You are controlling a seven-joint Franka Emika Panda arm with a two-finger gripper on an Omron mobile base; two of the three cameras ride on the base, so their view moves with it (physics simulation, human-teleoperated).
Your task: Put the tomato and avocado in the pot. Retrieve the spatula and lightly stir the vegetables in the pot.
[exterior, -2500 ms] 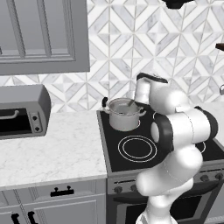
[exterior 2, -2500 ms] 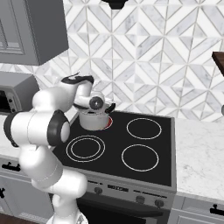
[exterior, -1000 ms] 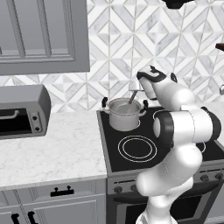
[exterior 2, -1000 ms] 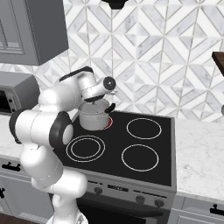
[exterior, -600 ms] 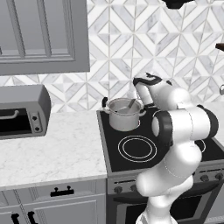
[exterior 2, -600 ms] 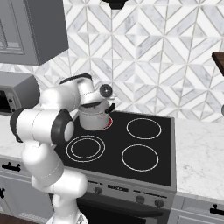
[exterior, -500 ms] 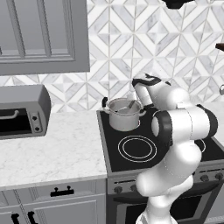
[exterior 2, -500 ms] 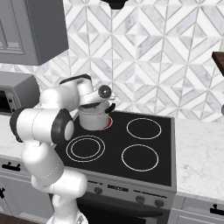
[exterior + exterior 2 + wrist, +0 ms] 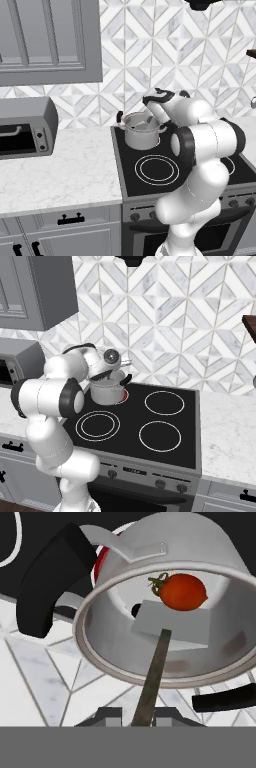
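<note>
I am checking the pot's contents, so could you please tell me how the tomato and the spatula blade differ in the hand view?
The tomato is round, red and green-stemmed; the spatula blade is flat, square and light grey. The tomato lies loose on the pot's bottom, while the blade has a thin dark handle running toward the hand. Both sit inside the pot, edges overlapping.

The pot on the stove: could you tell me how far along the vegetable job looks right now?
Done: the tomato lies inside the pot on the back burner. The avocado may be the dark shape behind the blade; I cannot tell. In hand: the spatula has its blade in the pot, its handle running back between the fingers of the tool. Left: possibly more stirring, then letting go.
</note>
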